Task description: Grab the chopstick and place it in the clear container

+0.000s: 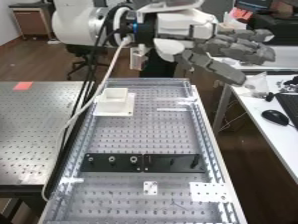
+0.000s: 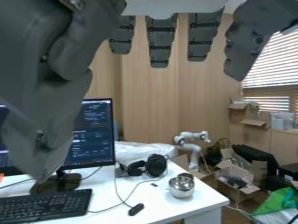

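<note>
Dark grey robot hand (image 1: pixel 229 48) hung open, fingers fairly straight. Perforated clear plastic panel (image 1: pixel 149 137) held white square plastic block (image 1: pixel 115 94). Chopstick location: couldn't tell. White desk (image 2: pixel 154 202) stood before wood-panelled wall (image 2: pixel 149 102).

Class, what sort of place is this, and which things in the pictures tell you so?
Probably a robotics lab: a robot hand on a white arm, a bench with rows of holes, and a desk with a monitor.
</note>
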